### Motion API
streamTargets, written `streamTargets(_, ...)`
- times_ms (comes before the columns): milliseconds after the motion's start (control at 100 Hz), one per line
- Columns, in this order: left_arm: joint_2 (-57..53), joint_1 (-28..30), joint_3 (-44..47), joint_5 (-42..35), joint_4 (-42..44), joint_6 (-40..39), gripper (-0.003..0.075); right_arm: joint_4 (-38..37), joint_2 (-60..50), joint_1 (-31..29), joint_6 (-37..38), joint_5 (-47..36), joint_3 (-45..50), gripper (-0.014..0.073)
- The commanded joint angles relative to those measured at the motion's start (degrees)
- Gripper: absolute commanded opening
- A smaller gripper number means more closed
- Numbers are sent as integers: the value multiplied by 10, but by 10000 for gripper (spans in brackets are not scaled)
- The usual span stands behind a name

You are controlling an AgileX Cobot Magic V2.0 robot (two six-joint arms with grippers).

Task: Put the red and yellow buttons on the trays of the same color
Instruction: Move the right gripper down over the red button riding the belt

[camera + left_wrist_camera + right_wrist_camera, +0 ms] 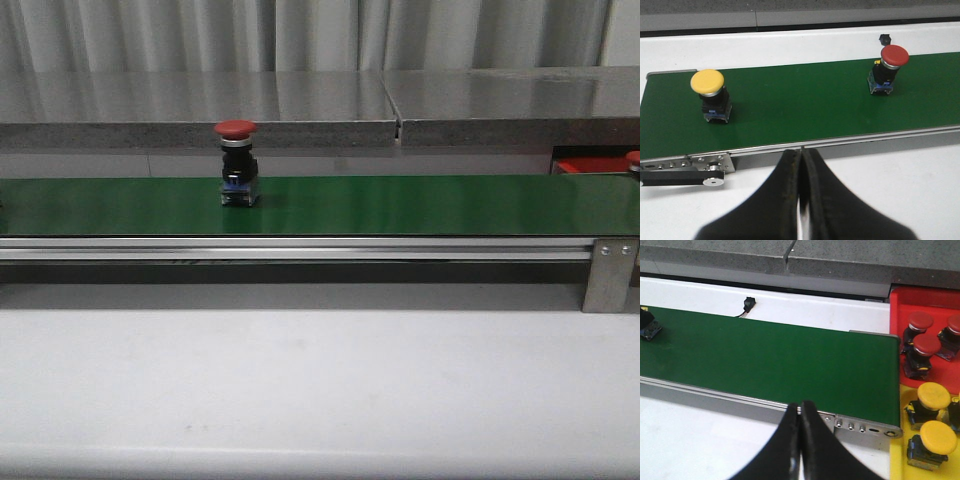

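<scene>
A red button (236,160) is standing upright on the long green belt (400,205), its domed cap sitting on a black body with a blue base. In the left wrist view a yellow button (710,97) is standing on the same belt near its metal end bracket (687,170), well apart from the red one.

Beyond the belt's other end, a bright red tray (920,300) is holding three red buttons (922,352), and next to it a yellow tray (897,445) is holding yellow buttons (932,440). A small black sensor (748,303) with a wire is sitting on the white tabletop (300,380) behind the belt, and a grey stone-like ledge (200,105) is running along the back.

The left hand (801,200) is hovering over the tabletop in front of the belt, its dark fingers pressed together and holding nothing. The right hand (800,450) is hovering likewise near the belt's rail, fingers closed and empty.
</scene>
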Motion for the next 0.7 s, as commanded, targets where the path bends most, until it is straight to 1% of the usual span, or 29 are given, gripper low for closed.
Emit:
streamTargets(0, -33, -4, 6, -47, -11, 0, -20, 17, 1, 7, -5, -24, -15, -117)
streamTargets(210, -82, -4, 38, -45, -11, 0, -20, 17, 33, 28, -5, -11, -38, -117)
streamTargets(410, -89, -4, 38, -44, -11, 0, -20, 1, 104, 47, -7, 5, -98, -117)
streamTargets(500, -89, -4, 38, -43, -11, 0, -20, 1, 138, 48, -7, 27, -131, -103)
streamTargets(590, -89, -4, 38, -43, -11, 0, -20, 1, 176, 52, -7, 54, -167, -22)
streamTargets(630, -89, -4, 38, -43, -11, 0, -20, 1, 196, 52, -7, 70, -183, 52)
streamTargets(660, -89, -4, 38, -43, -11, 0, -20, 1, 205, 52, -7, 78, -195, 91)
streamTargets(690, -89, -4, 38, -43, -11, 0, -20, 1, 219, 52, -7, 88, -206, 161)
